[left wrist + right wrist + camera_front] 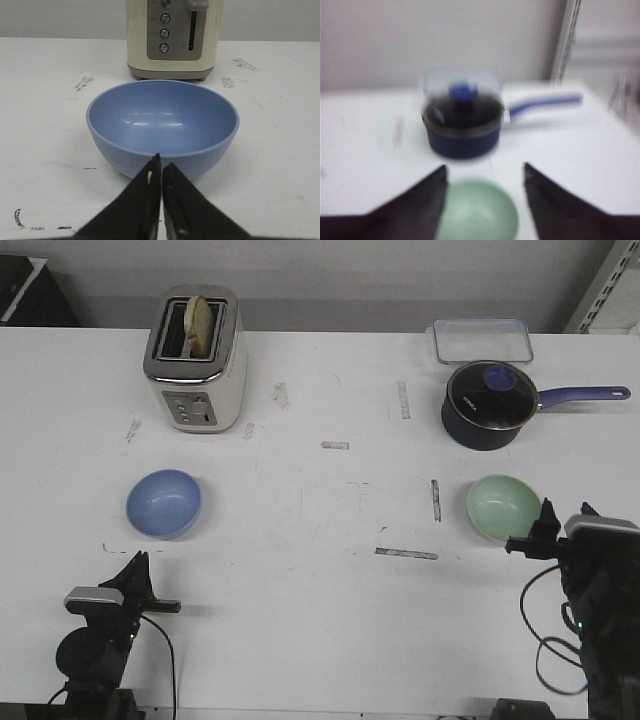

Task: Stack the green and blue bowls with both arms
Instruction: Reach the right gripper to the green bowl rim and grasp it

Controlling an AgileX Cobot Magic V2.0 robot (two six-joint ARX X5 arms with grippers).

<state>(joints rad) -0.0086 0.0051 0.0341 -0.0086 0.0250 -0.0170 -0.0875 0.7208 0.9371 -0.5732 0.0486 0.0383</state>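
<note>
The blue bowl [163, 503] sits upright on the table's left side, in front of the toaster. It sits in the middle of the left wrist view [162, 125]. My left gripper [138, 562] is shut and empty, just short of the bowl's near side [161, 162]. The green bowl [503, 508] sits upright on the right side, in front of the saucepan. My right gripper [565, 512] is open and empty, raised close to the bowl's near right side. In the blurred right wrist view the green bowl [479, 211] lies between the spread fingers [484, 171].
A cream toaster [195, 358] with a slice of bread stands at the back left. A dark navy saucepan [488, 403] with a glass lid and a clear lidded box [481, 340] stand at the back right. Tape marks dot the white table [330, 540].
</note>
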